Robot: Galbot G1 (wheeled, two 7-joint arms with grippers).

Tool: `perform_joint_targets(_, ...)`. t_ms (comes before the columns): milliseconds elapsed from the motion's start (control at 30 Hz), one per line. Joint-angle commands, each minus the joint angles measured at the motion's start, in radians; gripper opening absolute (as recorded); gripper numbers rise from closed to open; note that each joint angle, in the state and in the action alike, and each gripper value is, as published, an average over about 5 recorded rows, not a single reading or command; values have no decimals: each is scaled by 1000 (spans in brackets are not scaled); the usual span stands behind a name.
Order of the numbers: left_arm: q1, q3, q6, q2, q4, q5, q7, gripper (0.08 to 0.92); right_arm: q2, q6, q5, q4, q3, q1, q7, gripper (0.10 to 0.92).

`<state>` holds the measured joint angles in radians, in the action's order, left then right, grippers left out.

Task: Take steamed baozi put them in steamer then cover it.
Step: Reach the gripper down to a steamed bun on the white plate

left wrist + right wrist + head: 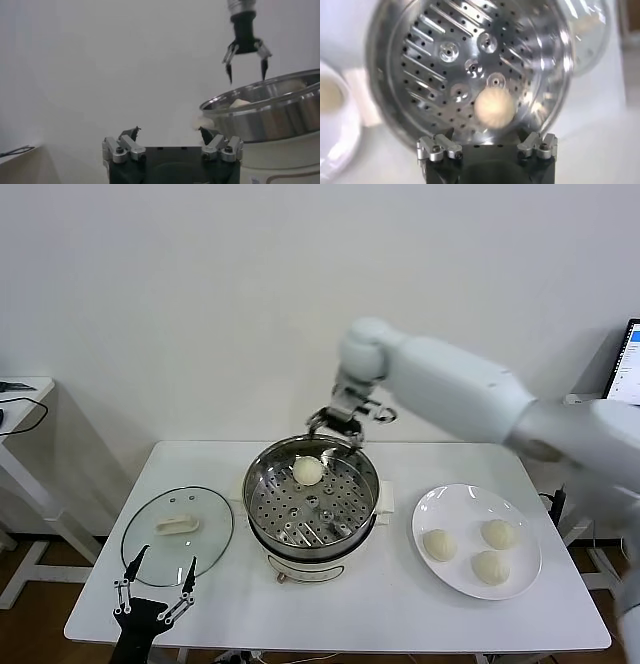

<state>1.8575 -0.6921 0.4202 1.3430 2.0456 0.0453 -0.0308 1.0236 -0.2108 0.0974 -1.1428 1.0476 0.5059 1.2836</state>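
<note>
Nearest the head camera, the left gripper (158,576) is held high at the table's (340,614) front left corner, its two dark fingers spread apart and holding nothing. Beyond and well below its fingertips lies the cover (178,536), flat on the table with its cream handle up; the fingers do not touch it.

To the right of that gripper, and behind it, stands the steamer (312,502), its perforated tray exposed. One steamed baozi (308,470) sits on the tray toward the far rim, pleats up.

Directly above that far rim hovers the right gripper (338,424), pointing down, jaws wide and empty. The bun lies just below and in front of its fingertips, clear of them; the right wrist view shows the same bun (494,106) resting free on the holes, just ahead of that gripper. In the left wrist view the right gripper (246,67) hangs apart above the steel rim (265,100).

Farther right of the right gripper, and nearer the front edge, a white plate (450,514) carries three more buns (438,544) (498,534) (490,567), grouped near one another.
</note>
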Motion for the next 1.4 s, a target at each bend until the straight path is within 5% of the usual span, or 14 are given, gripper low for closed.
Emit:
perform_joint_targets(33,-5,18,-4,0,-4,3,2,823,-352,319,296,-69,194,38,-42,823)
perform_joint_targets(667,-2,18,-2,5,-16,14,7,823,-382,357,209,-113,248,-225,-232,823)
perform_joint_targets(1400,-5,20,-2,5,-29,14,8,823,-322,353,178,-73,187,-327,-277,823)
